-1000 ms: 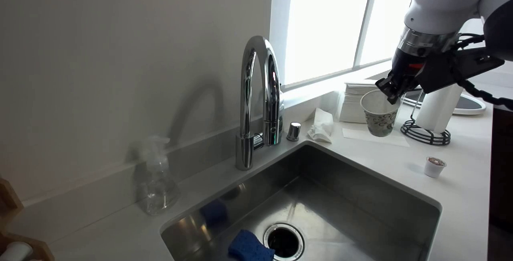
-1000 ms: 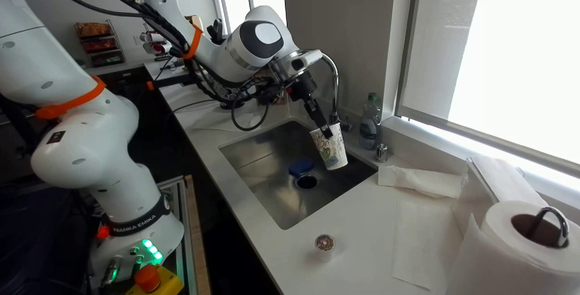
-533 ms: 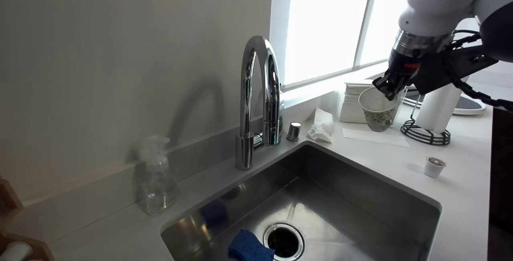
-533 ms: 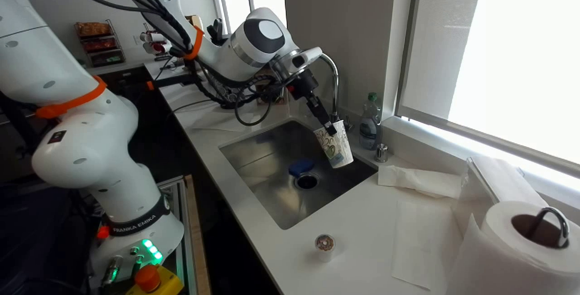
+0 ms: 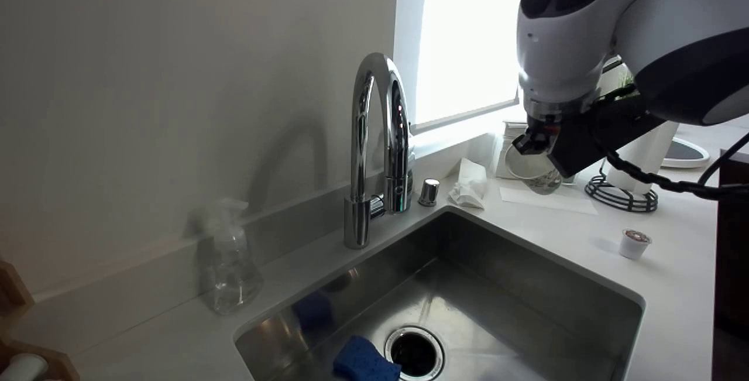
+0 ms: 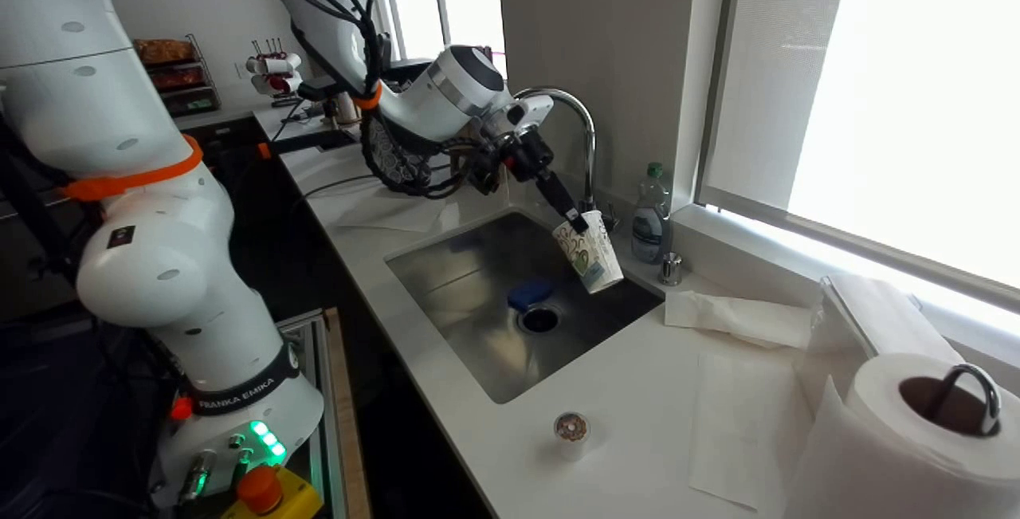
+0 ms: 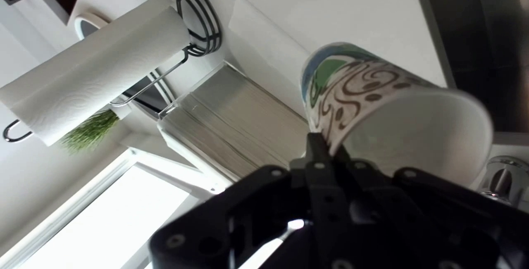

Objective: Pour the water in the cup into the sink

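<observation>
My gripper (image 7: 330,147) is shut on the wall of the cup (image 7: 359,83) at its rim, one finger inside and one outside. The cup is whitish with brown swirls and a green-blue patch. It hangs in the air, tilted, in both exterior views (image 5: 544,183) (image 6: 594,260); the gripper hides part of it (image 5: 529,146). Its mouth faces the faucet side; no water shows inside. The steel sink (image 6: 470,320) has a round drain (image 5: 413,353) and a chrome faucet (image 5: 380,65). The cup is near the sink's corner; whether it is directly above the basin is unclear.
A blue sponge (image 5: 366,360) lies by the drain. A clear spray bottle (image 5: 234,264), a soap bottle (image 6: 652,216), a small pod (image 6: 571,433), crumpled paper (image 5: 469,185) and a paper towel roll (image 7: 99,70) stand or lie around the sink.
The arm has swung and its wrist has turned. In an exterior view the cup has moved left and is tilted more. The cup has stayed in the gripper.
</observation>
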Controlling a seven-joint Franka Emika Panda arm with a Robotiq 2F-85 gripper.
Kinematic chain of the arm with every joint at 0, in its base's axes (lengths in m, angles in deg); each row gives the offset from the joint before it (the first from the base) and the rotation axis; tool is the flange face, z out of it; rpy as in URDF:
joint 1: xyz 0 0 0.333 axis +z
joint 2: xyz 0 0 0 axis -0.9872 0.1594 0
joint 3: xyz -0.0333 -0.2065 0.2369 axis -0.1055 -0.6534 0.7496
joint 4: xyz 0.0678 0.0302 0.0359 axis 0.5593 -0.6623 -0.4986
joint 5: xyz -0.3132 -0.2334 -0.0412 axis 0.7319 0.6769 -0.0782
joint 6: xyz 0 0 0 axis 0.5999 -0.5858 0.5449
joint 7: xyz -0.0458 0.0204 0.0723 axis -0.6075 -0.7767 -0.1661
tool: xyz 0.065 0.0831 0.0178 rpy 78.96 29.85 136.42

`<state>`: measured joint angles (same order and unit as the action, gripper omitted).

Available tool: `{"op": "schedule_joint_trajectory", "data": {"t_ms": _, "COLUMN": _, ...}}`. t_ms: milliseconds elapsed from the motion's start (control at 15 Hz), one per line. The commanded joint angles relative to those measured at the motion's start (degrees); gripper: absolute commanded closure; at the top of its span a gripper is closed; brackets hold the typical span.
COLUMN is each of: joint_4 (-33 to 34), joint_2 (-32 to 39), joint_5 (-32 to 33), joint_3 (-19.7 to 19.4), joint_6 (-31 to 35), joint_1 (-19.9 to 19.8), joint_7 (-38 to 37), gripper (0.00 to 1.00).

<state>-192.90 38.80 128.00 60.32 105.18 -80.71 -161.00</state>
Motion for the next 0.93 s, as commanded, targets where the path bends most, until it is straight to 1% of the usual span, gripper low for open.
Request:
{"op": "schedule_joint_trajectory", "data": {"t_ms": 0, "joint_4": 4.1, "joint_2": 5.4, "joint_5": 3.9, "joint_3": -0.4, "joint_6": -7.6, "joint_1": 4.2, "joint_7": -5.8, "gripper": 0.99}}
{"op": "schedule_joint_trajectory", "data": {"t_ms": 267, "joint_4": 7.7, "joint_2": 10.8, "joint_5": 6.9, "joint_3": -0.3, "joint_6": -17.1, "joint_1": 7.7, "joint_7": -6.2, "gripper": 0.99}}
{"op": "schedule_joint_trajectory", "data": {"t_ms": 600, "joint_4": 12.0, "joint_2": 16.4, "joint_5": 10.6, "joint_3": -0.1, "joint_6": -27.6, "joint_1": 11.2, "joint_7": -4.4, "gripper": 0.99}}
{"op": "schedule_joint_trajectory", "data": {"t_ms": 733, "joint_4": 13.3, "joint_2": 17.9, "joint_5": 12.0, "joint_3": 0.1, "joint_6": -30.0, "joint_1": 12.2, "joint_7": -3.6, "gripper": 0.99}}
{"op": "schedule_joint_trajectory", "data": {"t_ms": 800, "joint_4": 11.1, "joint_2": 15.4, "joint_5": 9.9, "joint_3": -0.1, "joint_6": -26.8, "joint_1": 11.0, "joint_7": -4.3, "gripper": 0.99}}
{"op": "schedule_joint_trajectory", "data": {"t_ms": 867, "joint_4": 11.6, "joint_2": 16.0, "joint_5": 10.0, "joint_3": -0.1, "joint_6": -27.2, "joint_1": 11.3, "joint_7": -4.3, "gripper": 0.96}}
